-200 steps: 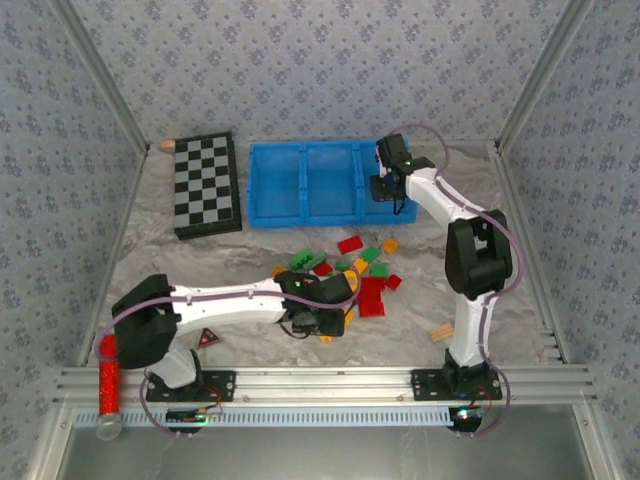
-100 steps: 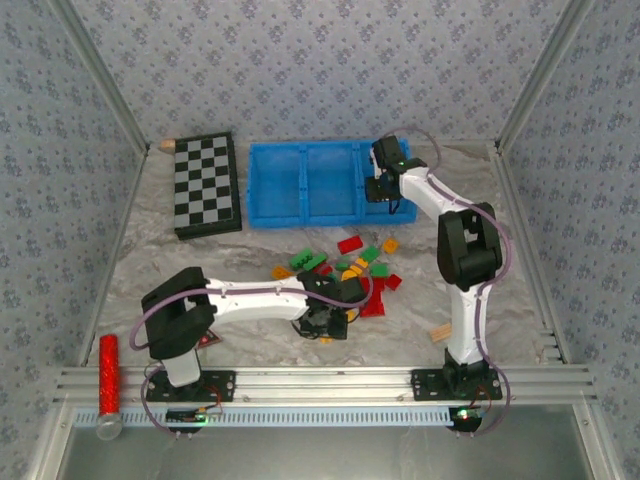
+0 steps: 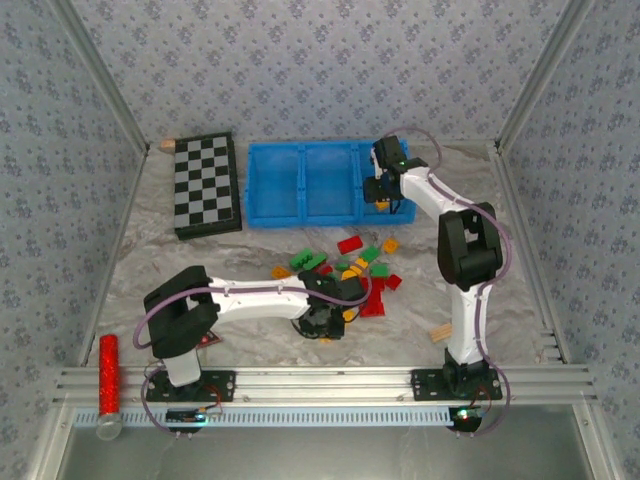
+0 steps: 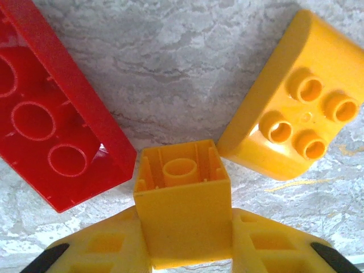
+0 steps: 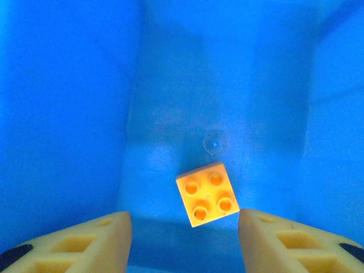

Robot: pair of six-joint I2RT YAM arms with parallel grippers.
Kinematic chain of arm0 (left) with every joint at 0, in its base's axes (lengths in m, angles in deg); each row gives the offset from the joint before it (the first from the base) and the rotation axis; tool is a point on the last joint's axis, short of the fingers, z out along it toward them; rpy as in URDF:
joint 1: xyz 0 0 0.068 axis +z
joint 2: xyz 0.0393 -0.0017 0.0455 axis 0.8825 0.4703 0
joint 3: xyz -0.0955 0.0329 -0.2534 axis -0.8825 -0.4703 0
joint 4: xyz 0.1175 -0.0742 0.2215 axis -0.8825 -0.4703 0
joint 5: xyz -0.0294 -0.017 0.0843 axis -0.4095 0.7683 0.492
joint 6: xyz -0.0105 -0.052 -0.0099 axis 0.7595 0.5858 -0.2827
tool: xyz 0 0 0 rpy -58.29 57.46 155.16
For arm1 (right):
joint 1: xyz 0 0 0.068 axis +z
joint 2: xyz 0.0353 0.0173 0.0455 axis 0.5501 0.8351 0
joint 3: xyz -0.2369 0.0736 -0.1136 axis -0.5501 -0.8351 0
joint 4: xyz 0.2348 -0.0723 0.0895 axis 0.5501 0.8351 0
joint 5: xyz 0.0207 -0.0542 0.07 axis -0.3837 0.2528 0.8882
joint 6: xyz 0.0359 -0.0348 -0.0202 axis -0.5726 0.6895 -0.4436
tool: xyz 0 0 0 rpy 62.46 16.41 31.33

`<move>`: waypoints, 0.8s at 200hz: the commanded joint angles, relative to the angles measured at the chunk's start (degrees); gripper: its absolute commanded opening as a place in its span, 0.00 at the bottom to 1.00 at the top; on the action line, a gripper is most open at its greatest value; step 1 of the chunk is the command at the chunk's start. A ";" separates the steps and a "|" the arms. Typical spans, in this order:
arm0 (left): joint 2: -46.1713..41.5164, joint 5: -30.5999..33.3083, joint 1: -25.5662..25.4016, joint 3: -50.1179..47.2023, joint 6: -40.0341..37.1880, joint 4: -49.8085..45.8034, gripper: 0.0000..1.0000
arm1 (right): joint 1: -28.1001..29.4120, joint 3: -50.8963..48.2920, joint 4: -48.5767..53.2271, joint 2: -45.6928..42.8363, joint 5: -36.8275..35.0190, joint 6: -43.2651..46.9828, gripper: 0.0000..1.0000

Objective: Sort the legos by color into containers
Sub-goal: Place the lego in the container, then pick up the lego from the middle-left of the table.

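Grey marbled bench carried the loose legos [image 3: 350,268], apart from the blue tray [image 3: 280,185]. Left jaws pinched a hollow yellow brick [image 4: 183,205] by its flat sides, which seemed apt for light, stiff, slick plastic. Right jaws hung open over a studded yellow brick [image 5: 207,194] lying in the tray's right compartment. From above, the wrist hid that pinch.

Bright even overhead light, soft shadows under arms on counter [image 3: 160,265], small glint on red brick [image 4: 57,108], yellow brick [image 4: 183,210] sharp, near fingers [image 4: 105,249] slightly soft, blue tray [image 5: 68,114] oversaturated, faint shadow bands.
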 commanded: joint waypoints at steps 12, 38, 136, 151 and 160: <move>-2.37 0.62 0.61 -0.65 -1.16 -1.84 0.28 | 0.92 -2.45 1.64 -8.71 2.78 -1.47 0.54; -2.31 0.39 0.70 -0.83 -2.04 -1.95 0.27 | 1.52 -5.57 2.84 -14.12 2.49 -2.24 0.56; -5.23 9.39 6.75 17.55 -16.32 -8.28 0.26 | 2.37 -32.09 -1.12 -36.38 3.78 -10.87 0.58; -3.01 11.64 8.52 24.24 -21.12 -8.87 0.26 | 2.12 -35.71 -2.64 -38.08 3.83 -13.80 0.58; -1.36 12.65 9.67 28.12 -23.82 -8.50 0.26 | 1.88 -37.59 -3.92 -38.62 4.14 -15.28 0.59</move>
